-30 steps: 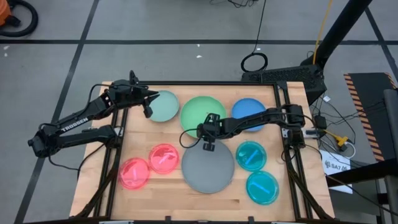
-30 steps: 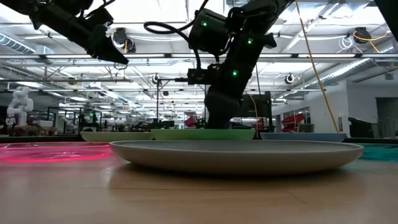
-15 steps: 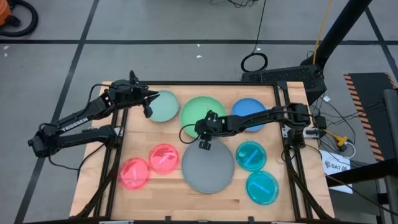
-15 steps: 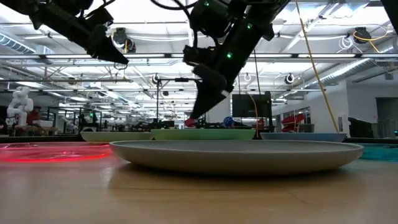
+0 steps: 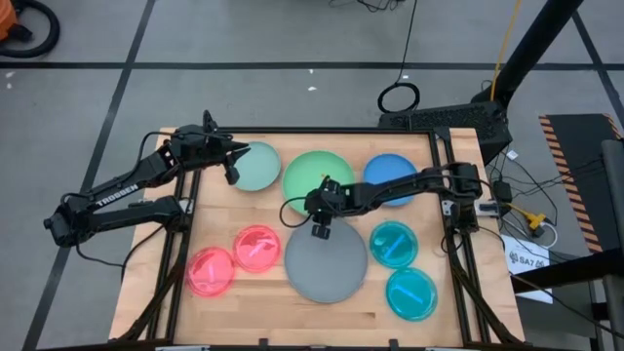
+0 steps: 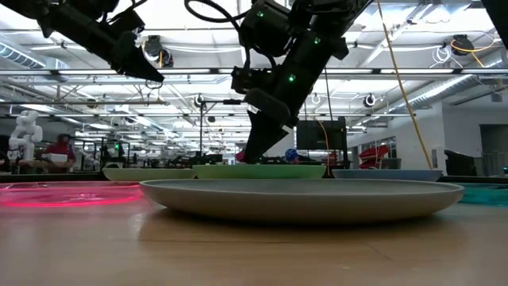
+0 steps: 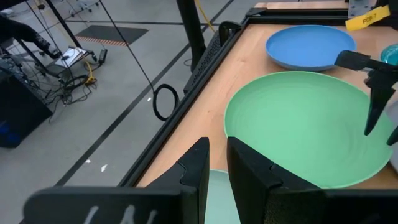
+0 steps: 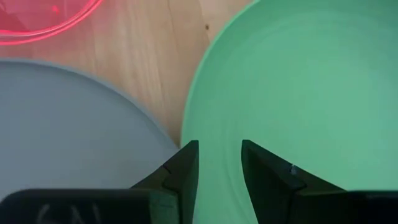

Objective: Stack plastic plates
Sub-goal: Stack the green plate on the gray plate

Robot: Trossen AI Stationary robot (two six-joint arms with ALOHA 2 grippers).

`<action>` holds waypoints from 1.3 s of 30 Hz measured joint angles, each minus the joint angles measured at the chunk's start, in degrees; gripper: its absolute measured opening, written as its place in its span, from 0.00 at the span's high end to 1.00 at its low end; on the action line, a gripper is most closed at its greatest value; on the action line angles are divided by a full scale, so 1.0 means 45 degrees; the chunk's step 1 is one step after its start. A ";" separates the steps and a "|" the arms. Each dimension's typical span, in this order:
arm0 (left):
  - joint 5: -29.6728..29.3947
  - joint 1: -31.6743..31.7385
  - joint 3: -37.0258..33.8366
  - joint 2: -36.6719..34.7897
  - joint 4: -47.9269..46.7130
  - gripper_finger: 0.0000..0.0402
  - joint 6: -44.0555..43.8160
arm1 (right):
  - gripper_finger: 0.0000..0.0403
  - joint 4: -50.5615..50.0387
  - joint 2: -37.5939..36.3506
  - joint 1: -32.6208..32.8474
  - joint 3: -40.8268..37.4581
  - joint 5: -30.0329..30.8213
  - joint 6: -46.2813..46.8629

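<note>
While high view hides gap, wrist cam shows right end effector (image 8: pixel 219 163) narrowly parted over green plate (image 8: pixel 298 81) rim, grey plate (image 8: pixel 68 124) at 9 o'clock; left end effector (image 7: pixel 216 163) narrow, idle.

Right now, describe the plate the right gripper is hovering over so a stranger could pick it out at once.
Look along the far edge of the wooden table, where three plates sit in a row. The green plate is the middle one, with the right gripper at its near rim. It is larger than its mint and blue neighbours.

3 plates (image 5: pixel 319 177) along the table's (image 5: pixel 255 297) far edge, largest plate (image 5: pixel 326 268) front centre, 2 small plates (image 5: pixel 234 258) left, 2 (image 5: pixel 402 268) right
</note>
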 joint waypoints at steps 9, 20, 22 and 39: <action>0.0002 -0.0004 0.0000 0.0000 0.0000 0.84 -0.0005 | 0.72 0.0084 0.0673 -0.0012 0.0000 0.0034 0.0018; 0.0002 0.0000 0.0000 0.0000 0.0000 0.84 -0.0005 | 0.74 0.0058 0.0831 -0.0225 0.0000 0.0638 -0.0073; 0.0001 0.0000 0.0000 0.0000 0.0000 0.84 -0.0005 | 0.78 0.0063 0.0831 -0.0276 0.0000 0.0632 -0.0078; -0.0003 0.0000 0.0000 0.0000 0.0000 0.84 -0.0005 | 0.92 0.0186 0.0392 -0.0359 -0.0005 0.0631 -0.0409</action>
